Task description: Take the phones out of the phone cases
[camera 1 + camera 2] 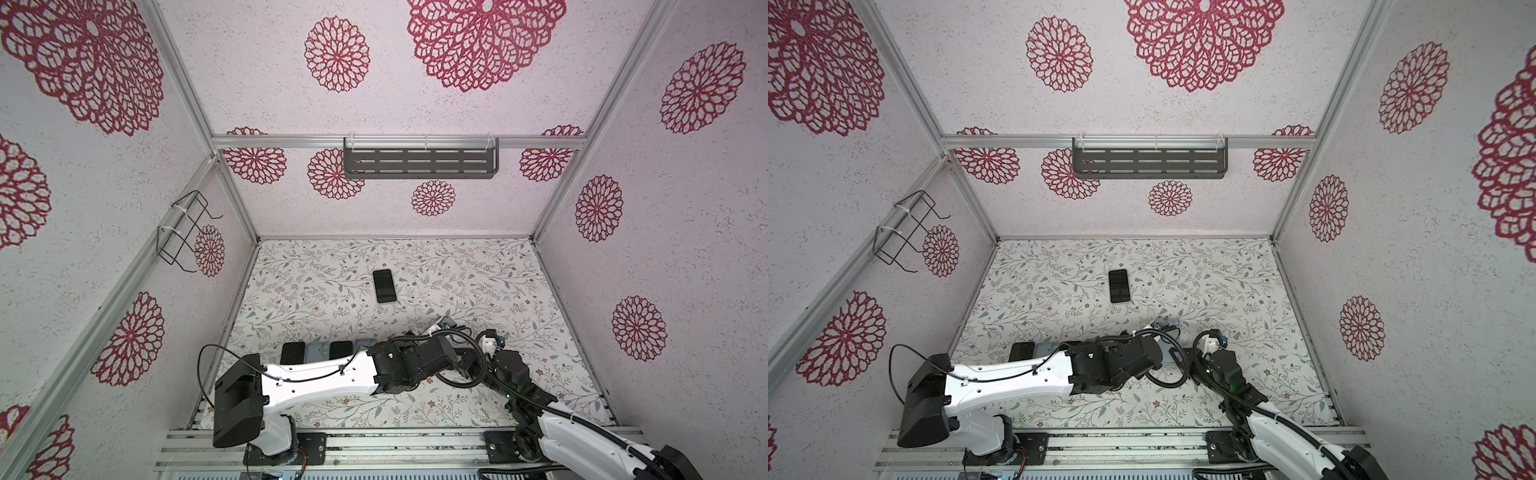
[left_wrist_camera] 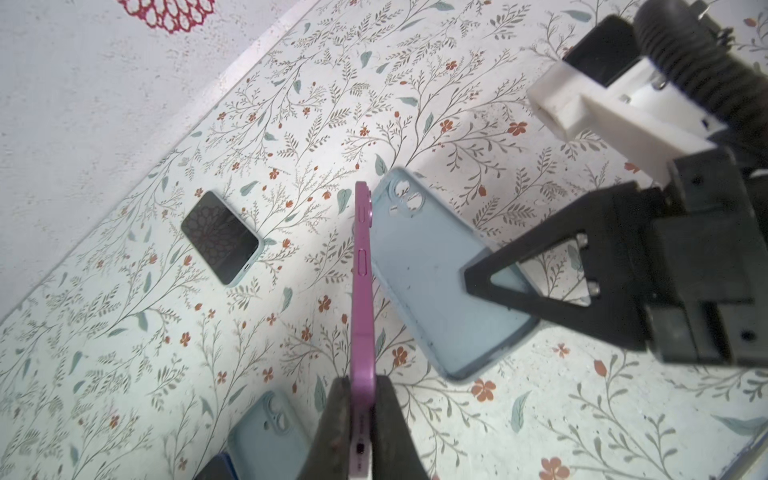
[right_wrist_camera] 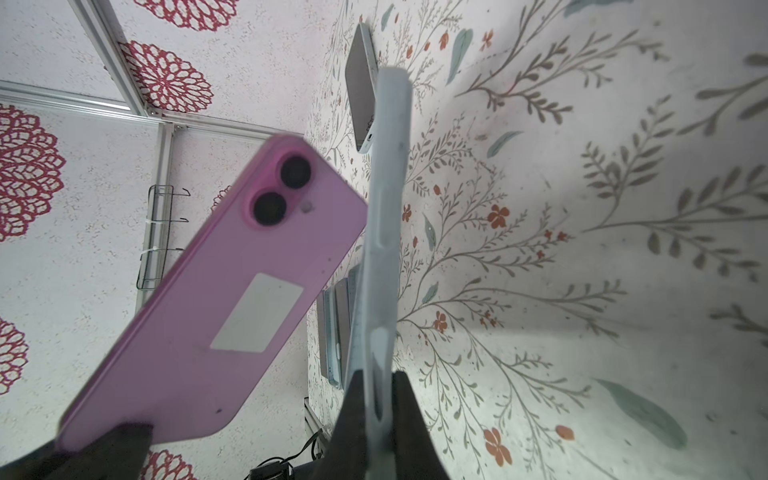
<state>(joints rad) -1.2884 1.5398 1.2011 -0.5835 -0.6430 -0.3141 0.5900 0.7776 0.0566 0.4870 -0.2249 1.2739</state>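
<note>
The pink phone (image 2: 360, 291) is bare and out of its case. In the left wrist view it stands edge-on, with side buttons along the rim and the charging port at the gripped end. In the right wrist view its back (image 3: 216, 299) shows two dark camera lenses in a raised pink corner patch and a white rectangular sticker near the middle. The left fingers (image 2: 336, 432) are closed tight on the phone's port end, one against each flat face. The light blue case (image 2: 436, 282) is empty, its hollow inner side and the round camera cut-out turned toward the phone. The right fingers (image 3: 353, 428) are pinched shut on the case's wall at the end away from the cut-out, and the case looks slightly bowed in the right wrist view. Phone and case sit just beside each other, closest at their camera ends; I cannot tell whether they touch there. A dark-screened phone (image 1: 384, 286) in its own pale case lies flat mid-table (image 1: 519, 291). Both held pieces are lifted off the table, nearer the robot than that dark-screened phone and a little to its right in both top views, largely hidden there by the arms. A row of phones and cases (image 1: 320, 352) lies nearer the robot and to the left of the dark-screened phone.
</note>
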